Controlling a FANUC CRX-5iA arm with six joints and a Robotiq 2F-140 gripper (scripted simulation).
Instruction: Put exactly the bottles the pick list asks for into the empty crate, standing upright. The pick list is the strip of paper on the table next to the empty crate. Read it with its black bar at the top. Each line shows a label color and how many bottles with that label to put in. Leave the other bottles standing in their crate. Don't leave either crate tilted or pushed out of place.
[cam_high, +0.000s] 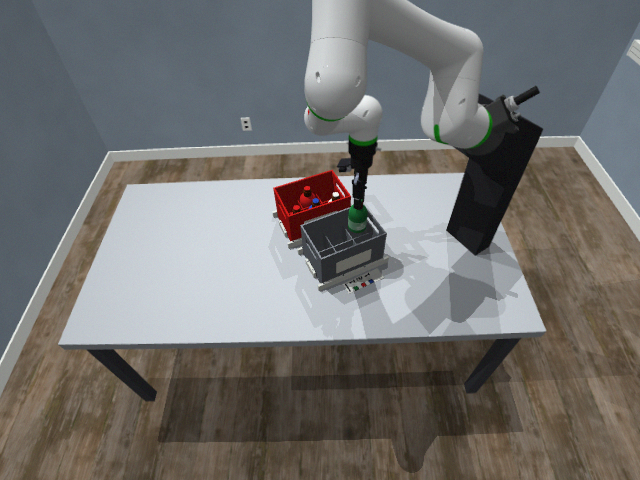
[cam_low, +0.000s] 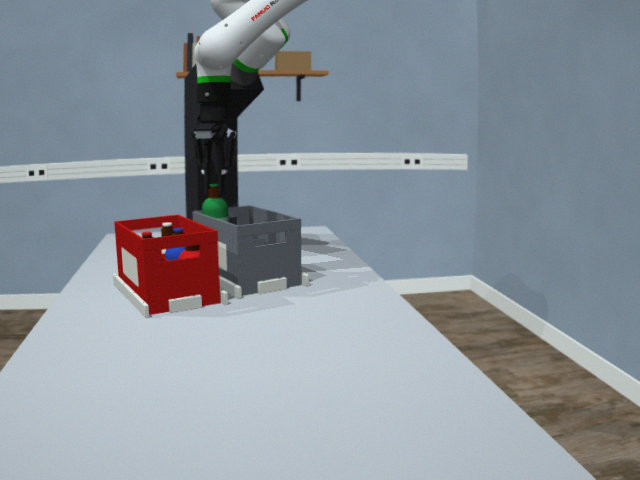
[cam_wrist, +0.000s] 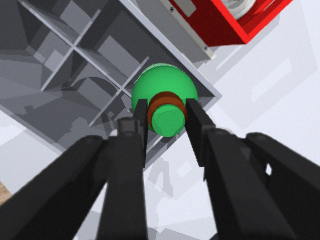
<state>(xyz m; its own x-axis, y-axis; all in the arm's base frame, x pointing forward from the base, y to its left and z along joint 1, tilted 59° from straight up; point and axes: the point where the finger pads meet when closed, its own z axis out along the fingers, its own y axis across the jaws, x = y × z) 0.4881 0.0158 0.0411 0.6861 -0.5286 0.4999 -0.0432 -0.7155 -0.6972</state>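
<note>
We find the green bottle (cam_high: 357, 218) upright, axis vertical, directly beneath the tool (cam_wrist: 166, 116), which grips its neck, its body sunk partway into the grey crate's (cam_high: 345, 254) corner cell nearest the red crate (cam_high: 289, 204).

You're looking at a bare test room, lab-like: blue-grey walls (cam_high: 170, 67), wood-plank floor (cam_high: 310, 428), and one long grey table (cam_low: 289, 392) at frame centre. A white outlet strip (cam_low: 351, 161) crosses the back wall, with a small shelf (cam_low: 310, 73) at upper centre.
</note>
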